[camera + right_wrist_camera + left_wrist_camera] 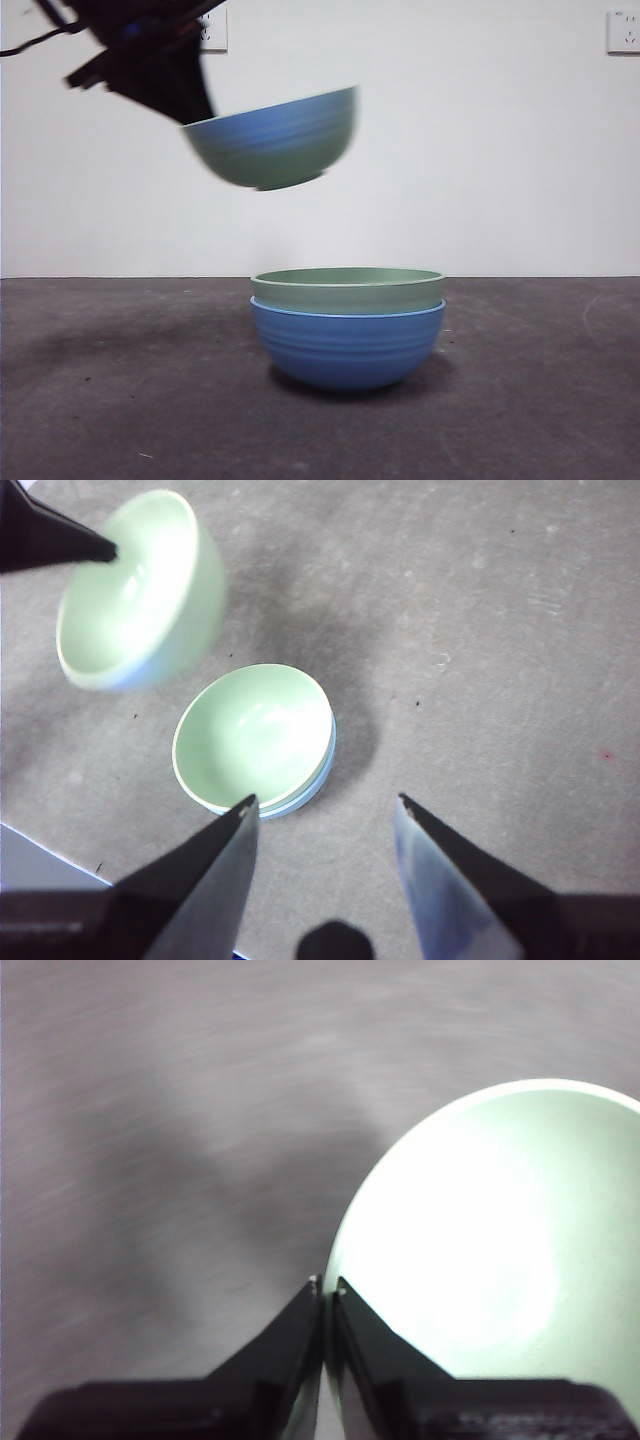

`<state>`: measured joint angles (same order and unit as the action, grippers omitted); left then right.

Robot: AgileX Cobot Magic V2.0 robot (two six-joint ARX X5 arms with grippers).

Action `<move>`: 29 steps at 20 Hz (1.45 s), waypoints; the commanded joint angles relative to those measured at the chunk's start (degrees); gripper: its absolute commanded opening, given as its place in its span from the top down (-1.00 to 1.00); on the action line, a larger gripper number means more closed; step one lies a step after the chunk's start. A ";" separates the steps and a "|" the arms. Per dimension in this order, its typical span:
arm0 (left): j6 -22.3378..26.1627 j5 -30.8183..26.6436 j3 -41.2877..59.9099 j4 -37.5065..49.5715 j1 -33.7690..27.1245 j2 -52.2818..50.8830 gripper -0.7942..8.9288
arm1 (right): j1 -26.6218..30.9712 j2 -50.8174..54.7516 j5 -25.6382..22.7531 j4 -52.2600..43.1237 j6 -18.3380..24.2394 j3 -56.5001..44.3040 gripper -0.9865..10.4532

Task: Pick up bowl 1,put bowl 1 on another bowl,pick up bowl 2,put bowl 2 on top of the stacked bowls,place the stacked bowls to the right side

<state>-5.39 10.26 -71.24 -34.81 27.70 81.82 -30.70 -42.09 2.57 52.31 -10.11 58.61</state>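
The left gripper point(325, 1295) is clenched on the thin rim of a pale green bowl point(272, 138) — round, ribbed, tilted — held in the air above and to one side of the stack. On the dark grey table point(100, 400) a second pale green bowl point(347, 288) nests in the ribbed blue bowl point(347, 347). The right gripper point(325, 815) hangs above the table, its jaws spread apart and empty.

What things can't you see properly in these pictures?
- Front view: the left hand is a dark blur, so its grip on the lifted green bowl is unclear.
- Left wrist view: that bowl is glared white and cut off by the edge.
- Right wrist view: the blue bowl is mostly hidden by the green bowl inside it.
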 commanded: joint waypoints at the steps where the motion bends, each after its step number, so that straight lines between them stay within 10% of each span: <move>1: 0.85 0.13 -0.46 0.24 3.43 2.47 0.85 | -0.09 0.09 0.00 -0.22 -0.59 -0.04 0.43; 18: -0.52 -0.98 -0.92 2.75 7.67 18.64 0.82 | -0.09 0.09 0.04 0.66 -0.57 -0.04 0.43; 23: -0.57 -1.01 -4.22 -1.92 7.69 18.58 0.19 | -0.09 -0.13 0.07 2.08 -0.61 -0.04 0.43; 29: -0.37 -1.18 -12.24 -11.47 7.69 16.63 0.18 | -0.09 -1.31 0.09 3.32 -1.01 -0.04 0.37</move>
<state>-5.67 9.13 -83.24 -46.28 35.27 99.20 -30.70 -43.29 2.59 56.01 -10.55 58.61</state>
